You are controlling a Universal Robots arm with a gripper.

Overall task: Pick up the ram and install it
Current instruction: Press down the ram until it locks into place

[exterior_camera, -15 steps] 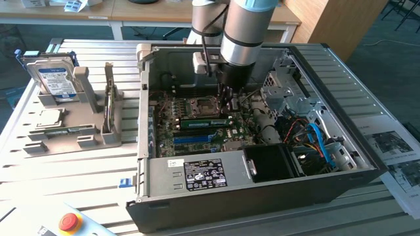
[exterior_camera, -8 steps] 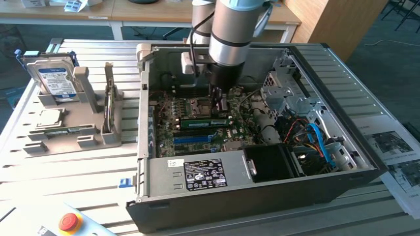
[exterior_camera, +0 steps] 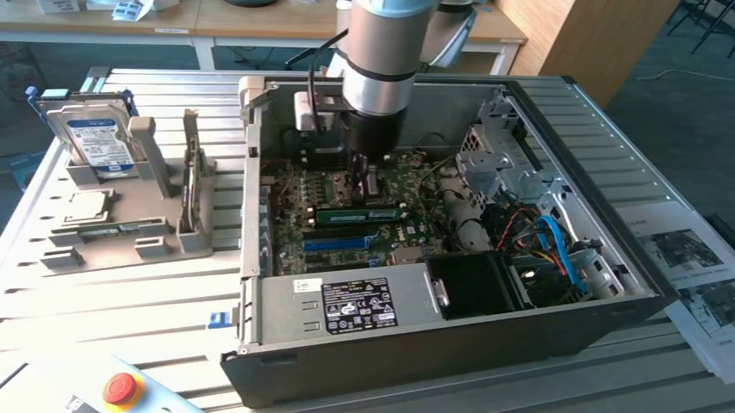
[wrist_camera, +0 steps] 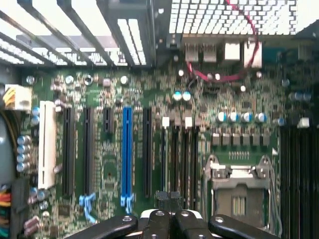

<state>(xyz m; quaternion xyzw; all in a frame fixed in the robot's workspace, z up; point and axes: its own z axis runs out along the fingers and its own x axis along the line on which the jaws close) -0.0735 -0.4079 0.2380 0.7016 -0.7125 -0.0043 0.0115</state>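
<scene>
Open computer case (exterior_camera: 460,344) is sitting on the slatted table (exterior_camera: 138,301) (side panel off). Outside the case, toward the exterior view's left, a grey holder (exterior_camera: 126,245) is carrying a hard drive (exterior_camera: 98,142) and a processor chip (exterior_camera: 86,206). Red emergency button (exterior_camera: 120,389) is sitting near the case's front corner.

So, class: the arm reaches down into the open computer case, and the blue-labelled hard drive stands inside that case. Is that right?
Not quite. The arm does reach down into the open computer case, but the hard drive stands outside it, in a grey holder on the exterior view's left.
</scene>
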